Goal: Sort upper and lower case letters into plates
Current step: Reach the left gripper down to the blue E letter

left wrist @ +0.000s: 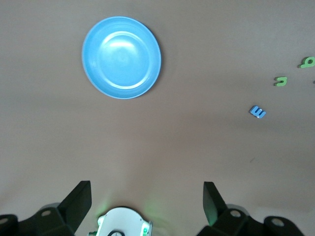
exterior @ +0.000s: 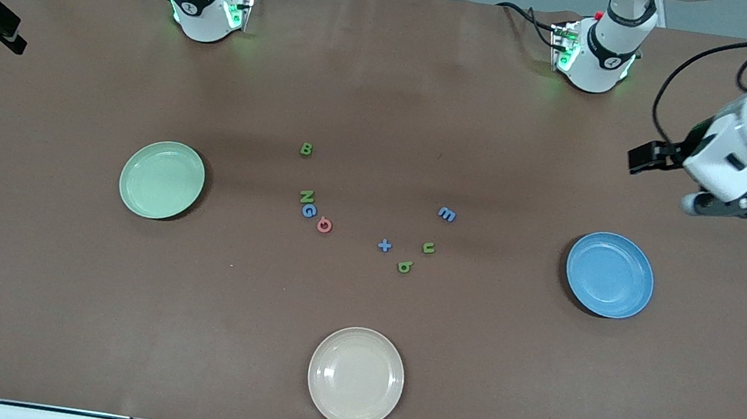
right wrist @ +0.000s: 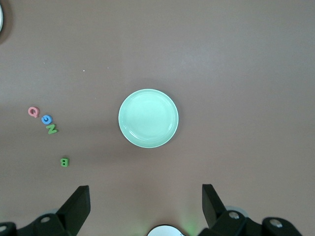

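The pale green plate [exterior: 162, 180] lies toward the right arm's end and the bright blue plate [exterior: 610, 275] toward the left arm's end; both are empty. Several small foam letters lie between them. One group is a green B [exterior: 306, 149], green N [exterior: 307, 196], blue G [exterior: 309, 211] and red Q [exterior: 324, 224]. The other is a blue m [exterior: 447, 214], green u [exterior: 429, 248], blue t [exterior: 384, 245] and green b [exterior: 404, 266]. My left gripper [exterior: 647, 159] [left wrist: 147, 196] is open and empty, high over the table beside the blue plate [left wrist: 121, 57]. My right gripper [right wrist: 146, 199] is open and empty, high over the green plate [right wrist: 148, 118].
A cream-beige plate [exterior: 356, 377] lies empty near the table's edge closest to the front camera. The arm bases [exterior: 205, 3] [exterior: 596, 54] stand at the table's edge farthest from that camera. The table has a brown cover.
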Motion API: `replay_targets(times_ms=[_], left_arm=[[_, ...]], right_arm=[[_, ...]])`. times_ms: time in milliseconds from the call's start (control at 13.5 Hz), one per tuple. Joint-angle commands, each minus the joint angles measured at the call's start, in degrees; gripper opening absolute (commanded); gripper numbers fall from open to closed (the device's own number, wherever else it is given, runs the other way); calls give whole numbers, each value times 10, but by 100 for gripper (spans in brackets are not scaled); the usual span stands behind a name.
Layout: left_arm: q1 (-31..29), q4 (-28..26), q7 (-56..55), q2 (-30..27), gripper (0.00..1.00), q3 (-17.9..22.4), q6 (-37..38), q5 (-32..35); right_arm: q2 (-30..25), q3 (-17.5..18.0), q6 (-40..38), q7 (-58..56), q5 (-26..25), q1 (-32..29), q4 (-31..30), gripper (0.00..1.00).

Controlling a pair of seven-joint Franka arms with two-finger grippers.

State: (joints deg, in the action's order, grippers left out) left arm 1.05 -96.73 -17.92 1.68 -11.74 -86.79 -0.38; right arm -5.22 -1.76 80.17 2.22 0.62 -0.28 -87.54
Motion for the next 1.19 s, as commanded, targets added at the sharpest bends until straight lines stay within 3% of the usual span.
replay_targets(times_ms=[0,149,446,818,1115], left_arm=[[-3,-61,-19,-10,100,-25,-62,-9],[1,-103,-48,1,100,-44,-124,-10],[13,-131,-138,95,100,-105,-218,1],[65,-201,-233,140,98,-108,-383,34],[92,-201,-414,219,95,-106,-484,37]], right_arm=[[4,4,-7,-2,-1,-3,9,100],[4,4,-4,-1,0,-2,9,100],[5,4,-6,0,0,-2,10,100],[6,4,-8,1,2,2,11,100],[12,4,-4,-3,22,4,11,100]])
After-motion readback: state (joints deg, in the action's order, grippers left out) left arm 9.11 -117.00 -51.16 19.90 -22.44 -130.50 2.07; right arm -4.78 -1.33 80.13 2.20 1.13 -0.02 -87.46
